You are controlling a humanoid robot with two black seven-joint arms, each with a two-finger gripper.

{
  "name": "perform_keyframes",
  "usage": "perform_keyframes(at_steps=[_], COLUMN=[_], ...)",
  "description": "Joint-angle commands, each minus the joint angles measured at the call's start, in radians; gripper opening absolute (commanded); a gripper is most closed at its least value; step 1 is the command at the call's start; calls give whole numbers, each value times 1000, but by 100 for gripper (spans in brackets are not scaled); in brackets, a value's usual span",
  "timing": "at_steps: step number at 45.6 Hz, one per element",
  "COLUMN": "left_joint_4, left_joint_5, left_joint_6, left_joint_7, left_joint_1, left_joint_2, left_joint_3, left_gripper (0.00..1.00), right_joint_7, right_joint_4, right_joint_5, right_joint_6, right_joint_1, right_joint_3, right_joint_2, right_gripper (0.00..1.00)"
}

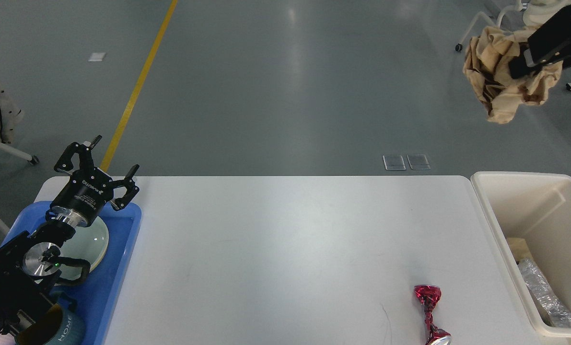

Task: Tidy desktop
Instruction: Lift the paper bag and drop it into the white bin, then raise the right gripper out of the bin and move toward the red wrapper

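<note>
Two grippers show in the head view. The right gripper (522,62) is high in the upper right corner, raised well above the desktop (290,249), and it is clamped on a crumpled wad of brown paper (503,76) that hangs around and below its tip. The left gripper (104,170) hovers over the far left corner of the desktop, above the far end of a blue tray (117,278), with its two fingers spread apart and nothing between them.

The desktop fills the lower middle of the view, a wide white-grey surface with rounded far corners. It lies below and between both grippers; neither touches it.

One red foil wrapper (429,311), twisted in the middle, lies on the desktop near its near right edge, far below the right gripper. One blue tray sits at the left end of the desktop; it holds one pale round plate (93,242), partly hidden by the left arm, and one teal mug (60,330) with the word HOME on it at the bottom left corner. One cream bin (510,230) stands just beside the right end of the desktop, with a piece of crinkled clear plastic (544,294) and some pale scrap inside.
</note>
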Motion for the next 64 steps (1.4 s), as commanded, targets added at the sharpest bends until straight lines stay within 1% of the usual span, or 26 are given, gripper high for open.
perform_keyframes(at_steps=[1, 5, 8, 11, 14, 16, 19, 21, 24, 28, 29, 30, 31, 32, 33, 47, 56, 61, 62, 64], left_joint_4=[0, 0, 0, 0, 0, 0, 0, 0, 0, 0, 0, 0, 0, 0, 0, 0, 0, 0, 0, 0], left_joint_5=[0, 0, 0, 0, 0, 0, 0, 0, 0, 0, 0, 0, 0, 0, 0, 0, 0, 0, 0, 0], left_joint_6=[0, 0, 0, 0, 0, 0, 0, 0, 0, 0, 0, 0, 0, 0, 0, 0, 0, 0, 0, 0], left_joint_7=[0, 0, 0, 0, 0, 0, -1, -1, -1, -1, -1, -1, -1, -1, -1, -1, -1, -1, 0, -1], left_joint_1=[0, 0, 0, 0, 0, 0, 0, 0, 0, 0, 0, 0, 0, 0, 0, 0, 0, 0, 0, 0], left_joint_2=[0, 0, 0, 0, 0, 0, 0, 0, 0, 0, 0, 0, 0, 0, 0, 0, 0, 0, 0, 0], left_joint_3=[0, 0, 0, 0, 0, 0, 0, 0, 0, 0, 0, 0, 0, 0, 0, 0, 0, 0, 0, 0], left_gripper=[100, 100, 100, 100, 100, 100, 100, 100, 100, 100, 100, 100, 100, 100, 100, 100, 100, 100, 100, 100], right_joint_7=[1, 2, 4, 5, 7, 7, 9, 10, 12, 10, 10, 9, 7, 5, 4, -1, -4, -2, 2, 4], right_joint_4=[-136, -272, -393, -520, -652, -749, -884, -956, -1021, -1033, -1033, -1035, -1038, -1039, -1039, -1041, -1026, -997, -911, -781], right_joint_5=[-51, -67, -61, -44, 27, 102, 227, 287, 343, 358, 358, 358, 360, 361, 361, 361, 341, 303, 267, 231], right_joint_6=[-145, -361, -544, -723, -854, -900, -909, -911, -920, -932, -935, -938, -943, -943, -943, -938, -923, -888, -854, -810], right_joint_1=[-237, -482, -697, -946, -1223, -1396, -1596, -1694, -1774, -1819, -1826, -1835, -1849, -1855, -1862, -1866, -1826, -1728, -1613, -1461], right_joint_3=[-86, -88, -74, -54, -2, 47, 116, 136, 141, 141, 142, 142, 144, 145, 148, 145, 139, 115, 78, 35], right_joint_2=[-42, -92, -112, -98, -65, -16, 58, 101, 155, 187, 191, 199, 208, 214, 218, 224, 221, 198, 158, 112], right_gripper=[0, 0, 0, 0, 0, 0, 0, 0, 0, 0, 5, 16, 44, 81, 100, 100, 100, 100, 100, 100])
